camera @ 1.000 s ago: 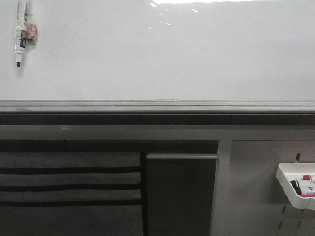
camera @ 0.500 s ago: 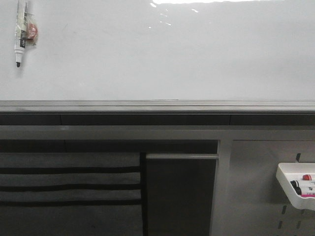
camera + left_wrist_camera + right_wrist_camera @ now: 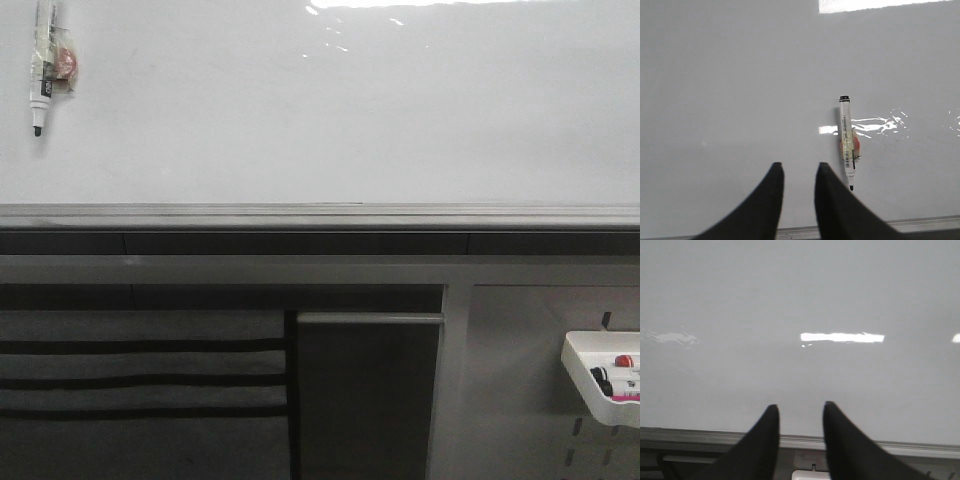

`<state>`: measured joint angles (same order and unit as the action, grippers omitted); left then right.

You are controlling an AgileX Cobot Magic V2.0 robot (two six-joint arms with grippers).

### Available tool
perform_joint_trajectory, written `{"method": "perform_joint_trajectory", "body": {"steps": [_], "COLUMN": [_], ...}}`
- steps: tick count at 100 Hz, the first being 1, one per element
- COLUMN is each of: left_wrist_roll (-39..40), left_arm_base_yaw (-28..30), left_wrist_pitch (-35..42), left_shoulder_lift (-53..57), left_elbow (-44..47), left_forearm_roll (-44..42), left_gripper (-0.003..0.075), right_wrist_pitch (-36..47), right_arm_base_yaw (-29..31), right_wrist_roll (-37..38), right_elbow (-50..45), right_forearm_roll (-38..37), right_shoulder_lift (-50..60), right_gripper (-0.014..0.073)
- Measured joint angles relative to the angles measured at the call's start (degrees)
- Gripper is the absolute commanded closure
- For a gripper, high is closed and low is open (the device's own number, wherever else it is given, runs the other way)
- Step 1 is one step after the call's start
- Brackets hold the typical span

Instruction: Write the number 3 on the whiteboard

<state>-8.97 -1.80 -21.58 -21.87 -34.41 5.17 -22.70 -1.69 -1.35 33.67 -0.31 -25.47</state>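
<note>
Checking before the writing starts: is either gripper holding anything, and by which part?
Nothing is held. The left gripper and right gripper are both open and empty; the marker sits on the whiteboard, ungripped.

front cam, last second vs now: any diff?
Nothing visibly changed. The marker hangs at the same spot on the whiteboard, which bears no writing, and the white tray on the pegboard sits as before. No arm enters the front view.
</note>
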Motion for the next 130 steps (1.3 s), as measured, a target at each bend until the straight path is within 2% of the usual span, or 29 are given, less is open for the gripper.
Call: {"method": "perform_joint_trajectory", "body": {"steps": [4,8,15,58,81,90,109,130], "left_wrist_roll": [0.0,0.0,0.0,0.0,-0.1,-0.1,-0.1,-0.1], "left_arm_base_yaw": [0.0,0.0,0.0,-0.2,-6.5,-8.9,-10.8,-10.8], "left_wrist_pitch": [0.0,0.0,0.0,0.0,0.2,0.4,5.3,10.0], "left_shoulder_lift": [0.0,0.0,0.0,0.0,-2.2,-6.1,-17.6,-32.2], "left_elbow": [0.0,0.0,0.0,0.0,1.4,1.7,1.7,-2.3], "left_forearm_roll": [0.0,-0.1,-0.1,0.6,2.1,2.1,2.1,2.1], "left_gripper": [0.0220,0.0158,0.0123,0.0213,0.0272,0.0295,0.0340,0.0353], "right_wrist_pitch": [0.0,0.0,0.0,0.0,-1.4,-2.9,-6.1,-7.2], "right_arm_base_yaw": [0.0,0.0,0.0,0.0,0.0,0.0,0.0,0.0], "right_wrist_roll": [0.0,0.0,0.0,0.0,-0.1,-1.6,-10.5,-12.8], "right_elbow": [0.0,0.0,0.0,0.0,0.1,0.1,0.1,0.1], "right_forearm_roll": [-0.4,-0.8,-0.9,0.7,5.5,8.5,17.5,19.5], "right_shoulder_lift": [0.0,0.0,0.0,0.0,0.0,0.0,0.0,0.0], "right_gripper": [0.0079,0.0052,0.0046,0.0046,0.0056,0.0056,0.0056,0.0056]}}
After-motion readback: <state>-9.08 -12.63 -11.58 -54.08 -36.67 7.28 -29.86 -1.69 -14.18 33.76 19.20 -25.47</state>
